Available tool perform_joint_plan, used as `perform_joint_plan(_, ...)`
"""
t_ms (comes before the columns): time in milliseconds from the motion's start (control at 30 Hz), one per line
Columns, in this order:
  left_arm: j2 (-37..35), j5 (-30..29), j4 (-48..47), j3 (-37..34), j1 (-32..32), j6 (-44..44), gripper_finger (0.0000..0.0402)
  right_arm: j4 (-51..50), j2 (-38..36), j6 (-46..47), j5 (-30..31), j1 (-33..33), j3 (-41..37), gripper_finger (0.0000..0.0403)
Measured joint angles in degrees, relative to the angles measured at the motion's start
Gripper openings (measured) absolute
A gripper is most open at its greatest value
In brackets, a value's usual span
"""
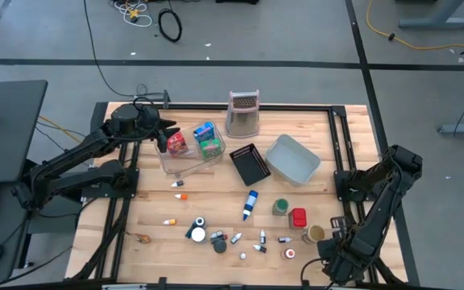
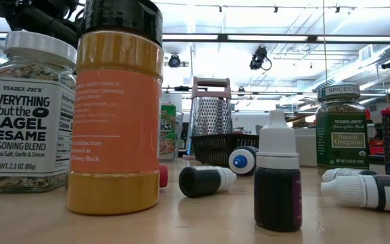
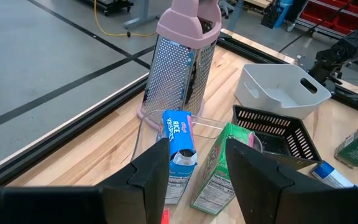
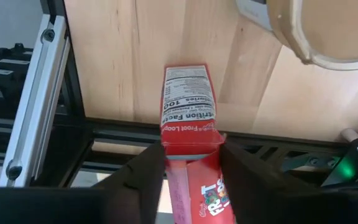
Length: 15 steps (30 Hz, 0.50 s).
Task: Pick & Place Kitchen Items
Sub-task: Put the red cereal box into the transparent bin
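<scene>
My right pincer (image 4: 188,163) clenches a glossy red cardboard cereal box (image 4: 189,112) at the wooden worktop's (image 1: 151,217) five o'clock corner; my left pincer (image 3: 197,177) hangs released.

We see a wooden table (image 1: 216,205) carrying a clear tray (image 1: 185,161), black mesh basket (image 1: 250,163), grey bin (image 1: 293,159), grater (image 1: 243,114) and scattered bottles.

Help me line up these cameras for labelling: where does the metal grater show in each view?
High view: the grater stands at the table's far edge, near the middle.
Low view: centre background, just behind the black mesh basket.
Left wrist view: upper middle.
Right wrist view: not in it.
Shared landmark: the black mesh basket beside it.
</scene>
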Motion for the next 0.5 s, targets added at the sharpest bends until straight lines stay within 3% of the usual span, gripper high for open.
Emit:
perform_joint_plan(233,0.0,0.0,0.02,0.01,0.02,0.0,0.0164,-0.1,0.01,-0.8,-0.02,-0.17,0.0,0.0076)
perform_joint_plan(500,0.0,0.0,0.13,0.01,0.01,0.0,0.0164,-7.88,0.31,-1.9,-1.9,-3.38,2.55,0.0063)
